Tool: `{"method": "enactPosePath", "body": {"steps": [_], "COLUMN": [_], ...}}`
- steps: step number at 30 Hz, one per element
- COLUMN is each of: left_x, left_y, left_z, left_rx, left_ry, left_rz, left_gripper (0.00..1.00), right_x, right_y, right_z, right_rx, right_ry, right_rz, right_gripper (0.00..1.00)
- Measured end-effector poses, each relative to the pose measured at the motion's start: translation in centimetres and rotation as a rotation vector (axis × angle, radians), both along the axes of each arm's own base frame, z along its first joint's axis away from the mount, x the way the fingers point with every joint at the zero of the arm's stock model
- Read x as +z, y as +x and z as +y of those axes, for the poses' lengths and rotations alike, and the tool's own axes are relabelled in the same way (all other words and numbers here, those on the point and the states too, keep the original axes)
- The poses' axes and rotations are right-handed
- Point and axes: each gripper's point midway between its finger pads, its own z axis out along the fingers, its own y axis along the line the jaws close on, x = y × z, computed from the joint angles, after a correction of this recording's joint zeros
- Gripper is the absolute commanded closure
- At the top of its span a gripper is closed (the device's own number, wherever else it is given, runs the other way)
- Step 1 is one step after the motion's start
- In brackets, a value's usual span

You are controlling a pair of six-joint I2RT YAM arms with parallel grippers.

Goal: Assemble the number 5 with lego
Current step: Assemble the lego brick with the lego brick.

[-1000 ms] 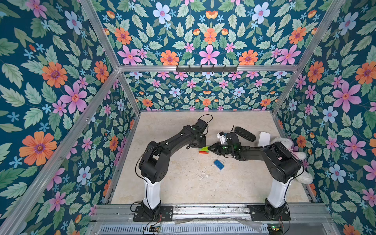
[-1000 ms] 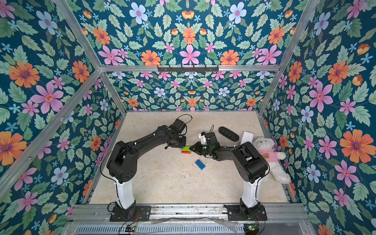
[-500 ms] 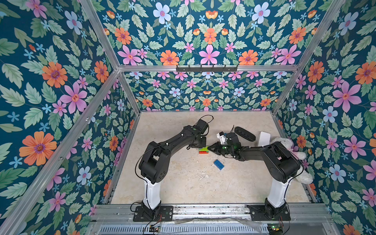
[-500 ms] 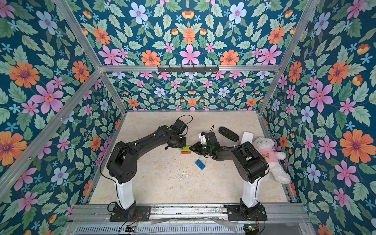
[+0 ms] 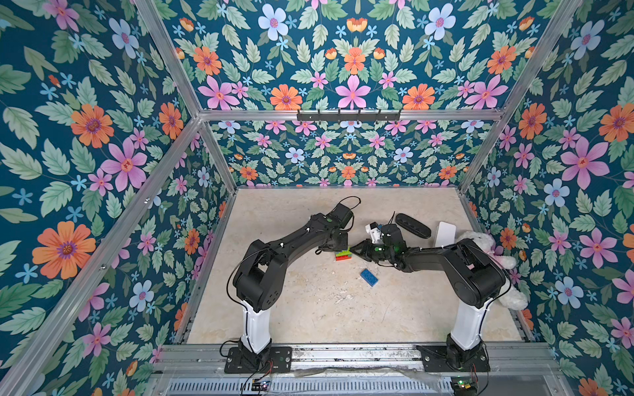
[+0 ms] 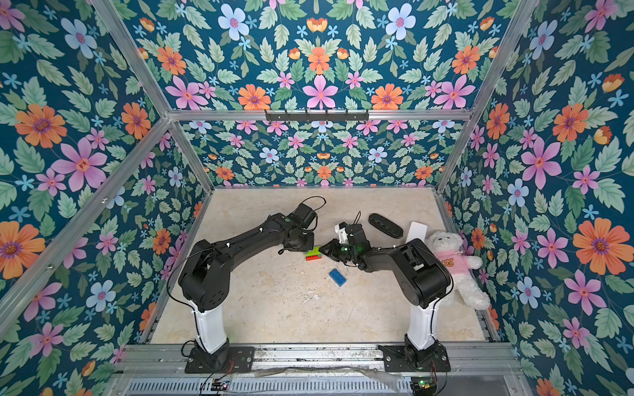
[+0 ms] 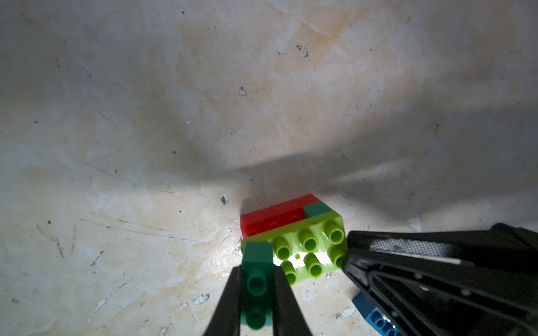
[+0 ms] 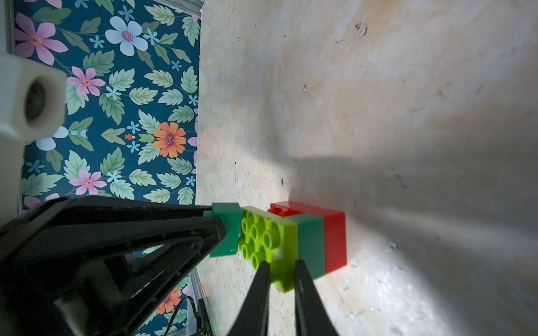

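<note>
Left gripper (image 7: 257, 270) pinches a dark green brick (image 7: 257, 252) just beside the lime-green brick (image 8: 270, 232), which the right gripper (image 8: 281, 264) clamps; a red brick (image 8: 334, 235) lies beyond.

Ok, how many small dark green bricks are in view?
2. The held dark green brick is pinched in the left gripper, at one end of the lime brick; the stacked dark green brick sits between that and the red brick. Others may be hidden.

So the left arm (image 5: 291, 240) and right arm (image 5: 432, 255) both reach in low toward the middle, tips almost meeting. The left gripper (image 7: 256, 273) is pinched on a dark green brick (image 7: 257, 254), and the right gripper (image 8: 281, 266) is clamped across the lime-green brick (image 8: 262, 229) edge.
</note>
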Motion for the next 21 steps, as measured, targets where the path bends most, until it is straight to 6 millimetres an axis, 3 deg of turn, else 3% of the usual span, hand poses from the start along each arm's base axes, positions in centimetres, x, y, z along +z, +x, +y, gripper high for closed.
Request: {"method": "enactPosePath", "body": {"steps": [21], "left_x": [-0.09], "left_y": [0.04], "left_z": [0.02], "left_rx": [0.105], "left_ry": [-0.044], "left_rz": [0.0], "left_gripper": [1.0], "right_x": [0.02], "right_y": [0.04], "right_z": [0.04], "right_rx": [-0.01], "right_ry": [0.012], "right_rz": [-0.017], "right_gripper": [0.82]}}
